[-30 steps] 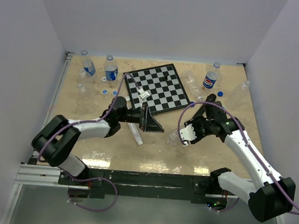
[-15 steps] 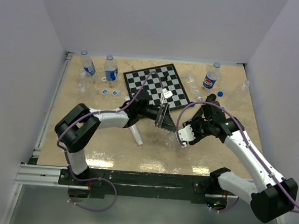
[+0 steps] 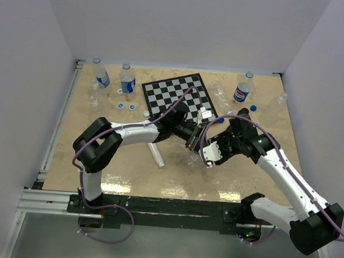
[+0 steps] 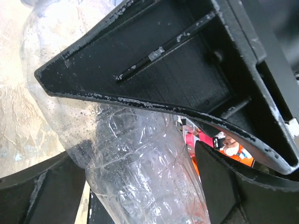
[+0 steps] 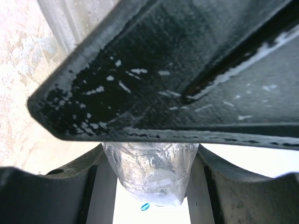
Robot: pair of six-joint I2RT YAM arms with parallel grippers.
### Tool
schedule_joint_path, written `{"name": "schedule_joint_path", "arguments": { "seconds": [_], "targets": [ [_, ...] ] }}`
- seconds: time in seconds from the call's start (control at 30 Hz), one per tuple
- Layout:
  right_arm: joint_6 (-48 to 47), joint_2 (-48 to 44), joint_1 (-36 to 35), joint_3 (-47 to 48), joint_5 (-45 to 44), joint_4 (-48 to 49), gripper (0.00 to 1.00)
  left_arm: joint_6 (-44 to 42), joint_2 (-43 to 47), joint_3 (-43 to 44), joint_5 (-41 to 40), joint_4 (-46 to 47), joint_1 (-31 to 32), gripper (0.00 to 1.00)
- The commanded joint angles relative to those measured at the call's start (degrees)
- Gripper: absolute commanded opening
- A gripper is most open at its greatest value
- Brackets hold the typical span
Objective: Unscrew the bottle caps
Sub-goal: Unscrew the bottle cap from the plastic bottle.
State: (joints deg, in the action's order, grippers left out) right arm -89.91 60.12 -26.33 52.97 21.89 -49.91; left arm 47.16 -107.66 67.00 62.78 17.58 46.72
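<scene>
Bottle (image 3: 197, 160) at the middle of the table (image 3: 175, 177); left tool (image 3: 194, 140) has just reached it.
Right tool (image 3: 210, 153) grips the clear bottle just in front of the chessboard (image 3: 178, 101). In the last second the left tool swung over from the chessboard's near left corner. Its jaws stand wide, astride the bottle, not yet closed. Likely the unscrewing hold is being set up, and no twist has begun.

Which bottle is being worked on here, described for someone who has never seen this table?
Find the chessboard mid-table. Just in front of its near right corner, toward the robot, a clear unlabelled bottle sits in the jaws of the right gripper. It is the only bottle held; the other bottles are farther back, untouched.
</scene>
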Motion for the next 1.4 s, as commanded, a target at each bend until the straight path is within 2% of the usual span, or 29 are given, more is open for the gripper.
{"name": "schedule_joint_path", "arguments": {
  "seconds": [0.0,0.07,0.13,0.17,0.23,0.3,0.4,0.43,0.53,0.67,0.73,0.8,0.87,1.0,1.1,1.23,1.37],
  "targets": [
    [4.1,-0.9,-0.7,4.9,3.8,6.8,0.31,-6.7,-1.9,2.6,0.1,-7.1,2.1,0.86],
    [5.0,-1.1,-0.7,5.3,3.9,7.0,0.32,-9.0,-2.2,3.4,-0.8,-10.3,2.1,0.75],
    [5.9,-1.5,-0.7,6.0,4.6,6.7,0.35,-10.9,-2.0,3.5,-1.5,-11.9,2.1,0.60],
    [6.4,-1.9,-0.7,6.4,5.0,6.3,0.38,-12.2,-1.8,3.6,-2.0,-12.9,2.1,0.49],
    [7.2,-2.5,-0.7,7.1,6.0,5.2,0.47,-14.9,-0.8,3.3,-3.4,-15.0,2.1,0.36],
    [7.6,-3.4,-0.7,7.5,6.8,3.7,0.61,-18.4,0.8,2.5,-5.0,-16.8,2.1,0.28],
    [9.3,-5.2,-0.7,7.8,8.2,2.0,0.92,-21.9,4.2,0.2,-7.6,-17.4,1.5,0.24],
    [10.7,-5.9,-0.7,8.1,8.4,1.7,0.98,-23.4,5.7,-1.2,-8.7,-17.5,1.4,0.23],
    [17.0,-8.3,0.0,10.7,11.1,1.2,0.98,-30.6,11.0,-4.7,-14.2,-20.7,0.8,0.21],
    [27.9,-10.9,3.4,15.6,14.0,2.3,0.98,-43.7,22.0,-10.6,-26.5,-25.6,0.8,0.17],
    [36.1,-11.8,5.2,16.9,15.5,6.4,0.98,-51.4,29.5,-14.8,-33.5,-25.8,0.8,0.15],
    [47.5,-12.2,6.8,17.4,15.7,12.6,0.98,-57.9,37.4,-19.2,-40.2,-23.7,0.8,0.15],
    [65.6,-11.0,7.6,16.6,15.2,20.4,0.98,-64.8,44.5,-24.4,-45.1,-20.5,1.0,0.14],
    [70.8,-2.5,7.8,18.6,34.6,18.2,0.98,-71.9,52.7,-30.6,-56.3,-15.0,1.2,0.13],
    [73.4,3.2,7.7,20.9,43.1,17.6,0.96,-73.6,53.4,-31.4,-57.8,-13.8,1.2,0.13],
    [78.2,8.7,7.2,22.7,43.2,20.3,0.92,-73.6,53.9,-33.7,-57.5,-11.3,1.2,0.12],
    [83.0,11.3,5.8,19.9,42.2,25.5,0.89,-73.0,54.9,-34.9,-56.2,-10.3,1.2,0.12]
  ]
}}
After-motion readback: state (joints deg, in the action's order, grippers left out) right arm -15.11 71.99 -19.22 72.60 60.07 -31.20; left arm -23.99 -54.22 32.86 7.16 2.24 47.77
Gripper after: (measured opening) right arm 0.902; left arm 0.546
